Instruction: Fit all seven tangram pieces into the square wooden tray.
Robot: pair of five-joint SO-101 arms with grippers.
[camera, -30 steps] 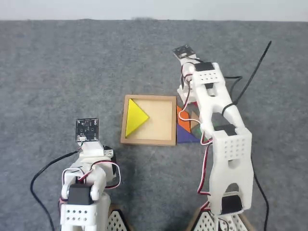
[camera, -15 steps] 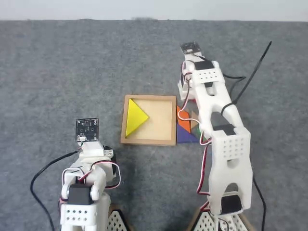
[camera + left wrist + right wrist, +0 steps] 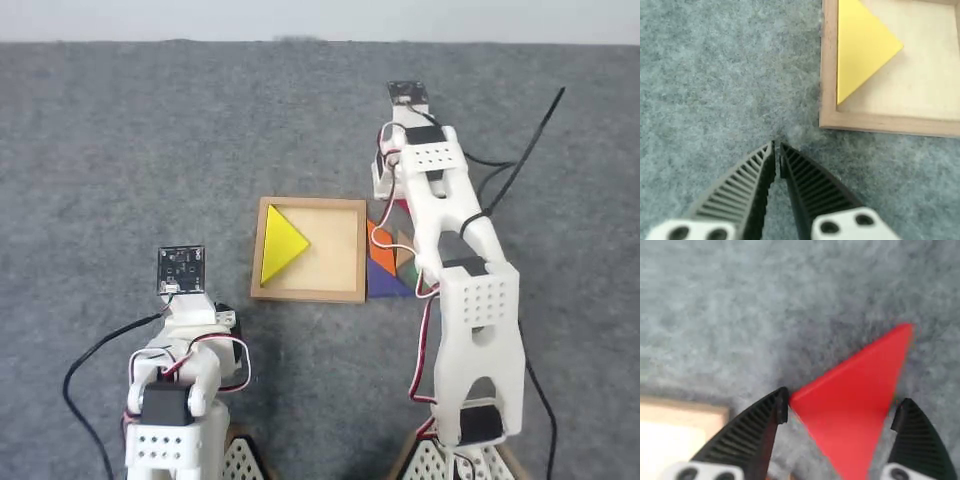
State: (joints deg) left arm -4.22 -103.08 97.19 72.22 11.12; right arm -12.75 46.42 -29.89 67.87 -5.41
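The square wooden tray (image 3: pixel 355 250) lies mid-table with a yellow triangle (image 3: pixel 280 243) in its left part. Against its right side lie orange (image 3: pixel 379 262), purple (image 3: pixel 386 285) and green (image 3: pixel 405 268) pieces, partly hidden by the right arm (image 3: pixel 445 220). In the right wrist view a red triangle (image 3: pixel 860 390) lies flat on the carpet. My right gripper (image 3: pixel 842 407) is open and straddles it, one fingertip (image 3: pixel 781 402) at its corner. My left gripper (image 3: pixel 776 147) is shut and empty, on the carpet just off the tray's near left corner (image 3: pixel 827 117).
Grey carpet covers the whole table, with wide free room left of and beyond the tray. The left arm (image 3: pixel 185 350) is folded back near the front edge. A black cable (image 3: pixel 520 170) runs off the right arm. A tray corner (image 3: pixel 670 410) lies close to the right gripper.
The right arm's wrist has swung a little to the right and farther from the front edge. The left arm, tray and yellow triangle have not moved.
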